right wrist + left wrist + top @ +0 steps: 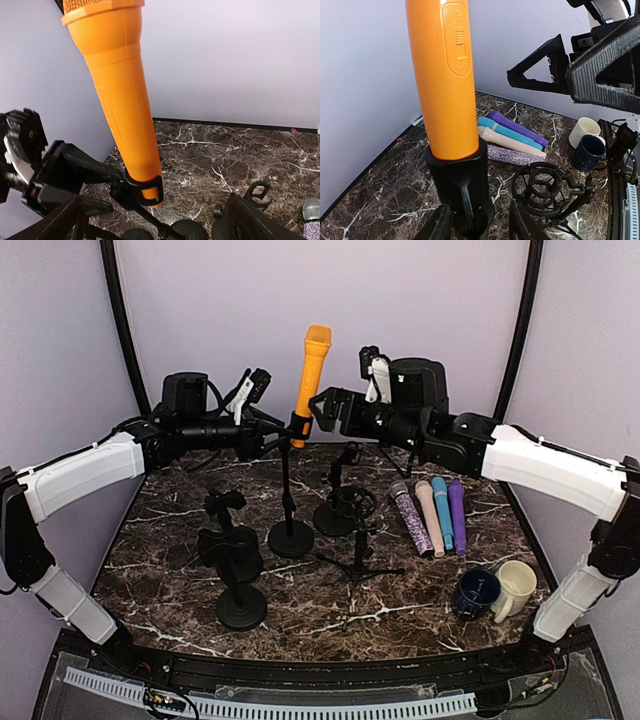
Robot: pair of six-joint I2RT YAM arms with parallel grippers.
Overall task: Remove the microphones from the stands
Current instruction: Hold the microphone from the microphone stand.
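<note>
the orange microphone [313,368] stands upright in the black clip [298,426] of the tall round-based stand [291,537], which sits about mid-way across the marble-patterned table [180,520], a little toward its far edge. both arms reach in at clip height from opposite sides, which reads as a split of work: one to steady the stand, the other to draw the microphone up and out. the left gripper [272,432] sits low, its fingers [438,227] partly spread astride the clip's neck just under the microphone. one looks to be against the clip and the other shows a gap, so i judge it not clamped, though contact is hard to tell. the right gripper [323,407] faces the orange barrel just above the clip, its fingers [252,220] spread wide to either side and touching nothing, so it holds nothing. the microphone is not yet out. four spare microphones [432,518] lie side by side toward the table's right edge. a dark blue mug [476,592] and a cream mug [516,586] stand at the near right corner, well apart from the arms. other black stands [232,560] crowd the near and left sides of the tall one.
</note>
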